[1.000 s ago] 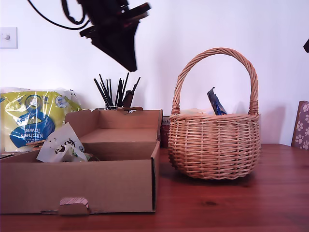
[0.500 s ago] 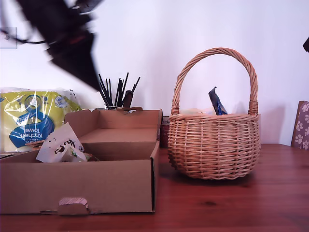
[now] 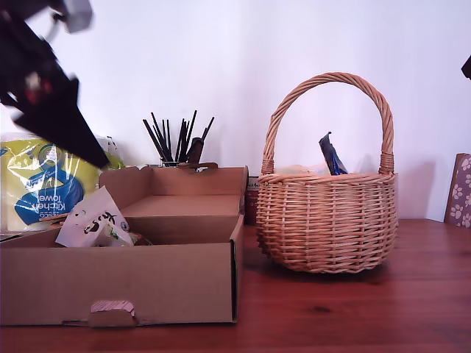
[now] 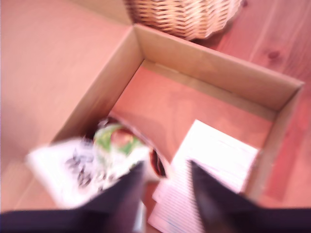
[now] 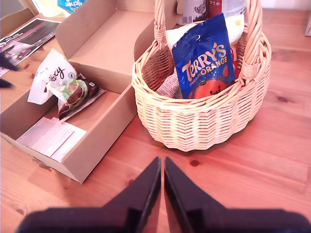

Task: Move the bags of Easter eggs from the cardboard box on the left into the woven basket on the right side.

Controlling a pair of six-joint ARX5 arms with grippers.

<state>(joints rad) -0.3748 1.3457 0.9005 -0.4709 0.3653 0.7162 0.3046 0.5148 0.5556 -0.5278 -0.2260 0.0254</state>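
the cardboard box (image 3: 147,283) is plain brown. inside the box, a bag (image 5: 56,77) is white with black marks and a green and brown patch. the woven basket (image 5: 204,114) is tan, and inside it a bag (image 5: 203,58) is dark blue with white letters.

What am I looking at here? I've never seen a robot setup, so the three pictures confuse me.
Two robot arms work at a wooden table. One camera watches from the front; the other two ride on the grippers. My first gripper, open and holding nothing, hangs over the cardboard box, above a white sweet bag. My second gripper, shut and holding nothing, points at the woven basket, which already holds a blue Terry's bag.
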